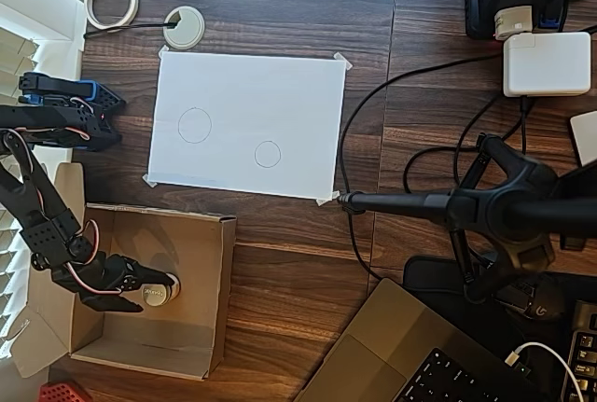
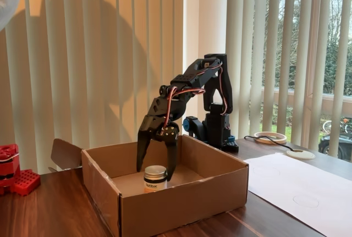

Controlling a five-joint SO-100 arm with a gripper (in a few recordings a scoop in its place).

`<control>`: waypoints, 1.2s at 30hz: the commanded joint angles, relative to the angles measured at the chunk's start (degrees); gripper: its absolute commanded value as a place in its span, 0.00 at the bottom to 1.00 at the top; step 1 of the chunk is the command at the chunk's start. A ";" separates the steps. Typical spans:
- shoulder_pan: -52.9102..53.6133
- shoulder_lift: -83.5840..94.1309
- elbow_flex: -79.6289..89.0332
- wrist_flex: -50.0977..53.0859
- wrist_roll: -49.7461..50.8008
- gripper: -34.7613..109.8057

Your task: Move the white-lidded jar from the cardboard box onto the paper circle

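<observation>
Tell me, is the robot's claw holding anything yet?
Not clearly. The gripper is open, one finger on each side of the white-lidded jar near its lid, inside the cardboard box. The jar sits on the box floor.

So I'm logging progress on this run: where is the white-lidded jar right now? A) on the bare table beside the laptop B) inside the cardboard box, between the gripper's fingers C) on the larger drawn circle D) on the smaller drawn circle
B: the white-lidded jar stands on the floor of the cardboard box, with the gripper straddling it.
</observation>
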 commanded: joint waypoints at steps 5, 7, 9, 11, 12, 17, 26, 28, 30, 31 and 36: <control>1.05 3.08 0.18 0.00 0.09 0.37; 0.97 3.16 0.26 0.00 0.09 0.36; 0.97 3.34 0.00 0.00 0.35 0.36; 0.70 4.22 -0.62 -0.18 1.05 0.35; 0.35 4.83 -1.05 -0.26 1.76 0.35; -2.11 9.40 -3.69 -0.62 5.71 0.34; -7.21 21.88 -5.36 -1.93 9.40 0.32; -8.96 25.05 -5.36 -2.46 10.90 0.32; -11.51 28.48 -5.36 -2.64 12.92 0.32; -13.01 30.06 -5.45 -2.81 14.24 0.32; -22.85 36.56 -4.31 -3.25 19.16 0.32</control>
